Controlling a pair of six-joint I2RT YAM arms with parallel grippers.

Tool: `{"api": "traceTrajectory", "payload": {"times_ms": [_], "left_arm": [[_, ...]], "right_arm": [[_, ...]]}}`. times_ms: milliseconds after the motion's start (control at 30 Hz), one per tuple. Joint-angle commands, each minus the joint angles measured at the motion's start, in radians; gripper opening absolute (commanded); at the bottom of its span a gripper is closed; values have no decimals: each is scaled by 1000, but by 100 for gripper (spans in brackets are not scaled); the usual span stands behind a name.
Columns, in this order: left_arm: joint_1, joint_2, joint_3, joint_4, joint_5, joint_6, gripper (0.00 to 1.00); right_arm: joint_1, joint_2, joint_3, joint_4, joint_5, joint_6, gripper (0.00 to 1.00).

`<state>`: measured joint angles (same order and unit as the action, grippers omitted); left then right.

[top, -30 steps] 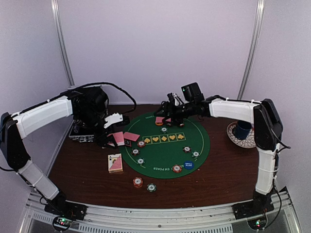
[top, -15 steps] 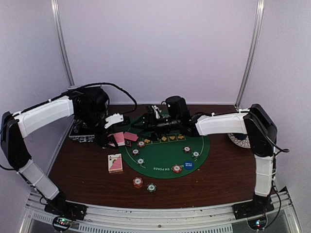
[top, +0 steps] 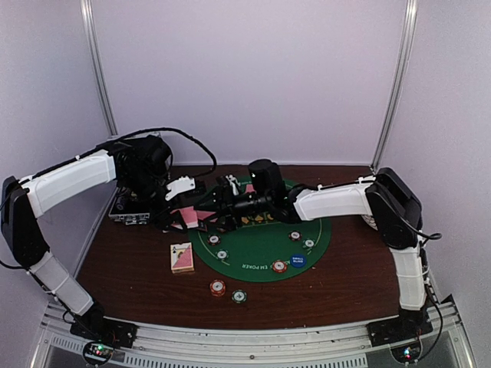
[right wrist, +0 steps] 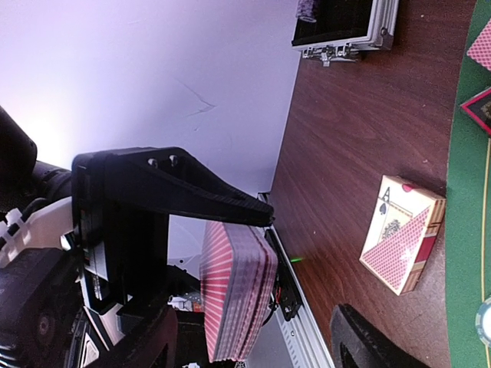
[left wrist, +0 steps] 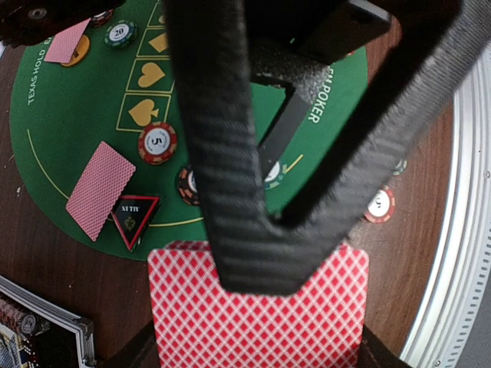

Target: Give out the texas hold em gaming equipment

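One deck of pink-backed cards [left wrist: 257, 326] is clamped between the closed fingers of the left gripper [left wrist: 257, 268], held in the air just off the left rim of the green mat [top: 257, 249]; the right gripper [top: 217, 203] faces that deck with its jaws standing apart, and whether it touches the cards cannot be told.

Two loose cards [left wrist: 100, 189] lie face down on the mat: one at its left rim, just beside the one red triangle [left wrist: 136, 217]; the other card [left wrist: 67, 40] at the far rim, overlapping one orange disc [left wrist: 79, 52]. Five striped chips [top: 279, 266] show on the mat from above, with one blue disc [top: 298, 261] by its near rim; two more chips [top: 218, 287] sit on wood between the mat and the near edge. One card box [top: 182, 257] lies flat beside the mat's left rim; one black case [top: 129, 212] stands at the left edge.

The table [top: 345, 284] is dark brown wood; pale lilac walls [top: 253, 77] close three sides; a metal rail [top: 253, 341] runs along the near edge. Bare wood stretches toward the near-right corner; both arms crowd over the mat's left rim.
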<state>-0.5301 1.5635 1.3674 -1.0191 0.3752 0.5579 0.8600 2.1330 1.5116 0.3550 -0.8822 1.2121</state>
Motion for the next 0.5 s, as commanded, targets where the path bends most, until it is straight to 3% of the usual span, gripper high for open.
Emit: {"api": "traceTrajectory", "payload": {"times_ms": [0, 467], "left_arm": [[4, 3, 33, 17, 26, -7, 18], [4, 3, 29, 17, 28, -6, 18]], "right_arm": [[19, 30, 47, 56, -27, 25, 72], [49, 147, 164, 81, -50, 78, 70]]}}
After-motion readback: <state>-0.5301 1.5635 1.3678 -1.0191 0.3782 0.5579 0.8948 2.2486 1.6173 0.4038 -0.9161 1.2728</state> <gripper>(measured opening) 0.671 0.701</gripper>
